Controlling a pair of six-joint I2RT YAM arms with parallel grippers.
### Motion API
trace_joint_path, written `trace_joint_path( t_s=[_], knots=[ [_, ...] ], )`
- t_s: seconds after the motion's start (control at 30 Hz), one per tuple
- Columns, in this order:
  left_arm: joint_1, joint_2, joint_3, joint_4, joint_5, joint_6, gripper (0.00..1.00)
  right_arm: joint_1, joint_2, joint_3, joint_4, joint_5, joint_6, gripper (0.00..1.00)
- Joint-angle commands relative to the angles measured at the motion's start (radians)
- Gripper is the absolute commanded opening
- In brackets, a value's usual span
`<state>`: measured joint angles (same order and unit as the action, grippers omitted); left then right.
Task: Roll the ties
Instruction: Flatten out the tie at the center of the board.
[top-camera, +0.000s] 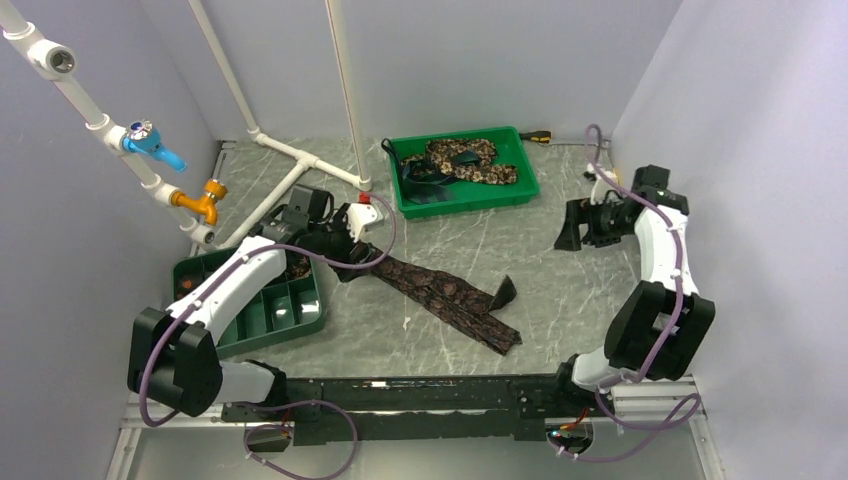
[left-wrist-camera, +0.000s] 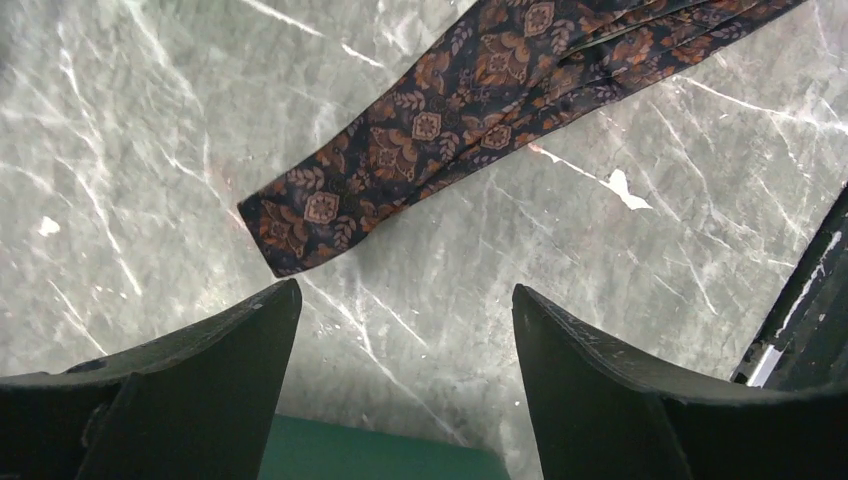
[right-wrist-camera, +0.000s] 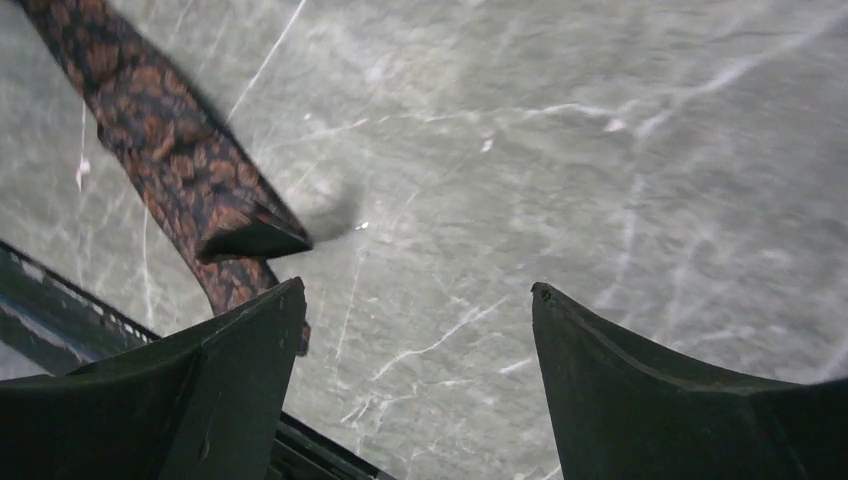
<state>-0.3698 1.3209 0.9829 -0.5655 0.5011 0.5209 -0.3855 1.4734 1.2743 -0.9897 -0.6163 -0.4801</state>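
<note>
A dark brown patterned tie (top-camera: 445, 296) lies unrolled across the middle of the table, its wide end folded near the front. Its narrow end shows in the left wrist view (left-wrist-camera: 330, 205), just beyond my open, empty left gripper (left-wrist-camera: 405, 300). In the top view the left gripper (top-camera: 345, 258) hovers at the tie's left end. My right gripper (top-camera: 568, 228) is open and empty at the right, apart from the tie. The right wrist view shows the tie (right-wrist-camera: 165, 150) at the left of the open right gripper (right-wrist-camera: 420, 290). A tan-and-brown mottled tie (top-camera: 470, 160) lies in the back tray.
A green tray (top-camera: 520, 185) stands at the back centre. A green compartment tray (top-camera: 300, 310) sits at the left under my left arm; its edge shows in the left wrist view (left-wrist-camera: 380, 455). White pipes (top-camera: 300, 160) with blue and orange valves stand at the back left. A black rail (top-camera: 400, 385) runs along the front.
</note>
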Motion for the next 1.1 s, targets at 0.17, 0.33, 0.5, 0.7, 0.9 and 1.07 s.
trace_joint_path(
  t_s=[0.17,0.33,0.5,0.7,0.9,1.07],
  knots=[
    [-0.015,-0.031,0.004,0.048,0.289,0.160,0.78,0.361,-0.125,-0.145,0.036,0.047,-0.166,0.82],
    [-0.149,-0.057,-0.081,0.132,0.218,0.255,0.78,0.529,-0.115,-0.211,0.023,0.048,-0.220,0.78],
    [-0.218,-0.057,-0.099,0.163,0.176,0.224,0.76,0.659,-0.180,-0.391,0.077,0.154,-0.275,0.71],
    [-0.219,-0.095,-0.142,0.144,0.177,0.263,0.76,0.792,-0.168,-0.540,0.244,0.307,-0.266,0.71],
    [-0.221,-0.134,-0.153,0.100,0.136,0.330,0.76,0.847,-0.120,-0.612,0.369,0.446,-0.291,0.56],
    [-0.222,-0.148,-0.165,0.105,0.136,0.330,0.76,0.876,-0.085,-0.629,0.420,0.526,-0.289,0.28]
  ],
)
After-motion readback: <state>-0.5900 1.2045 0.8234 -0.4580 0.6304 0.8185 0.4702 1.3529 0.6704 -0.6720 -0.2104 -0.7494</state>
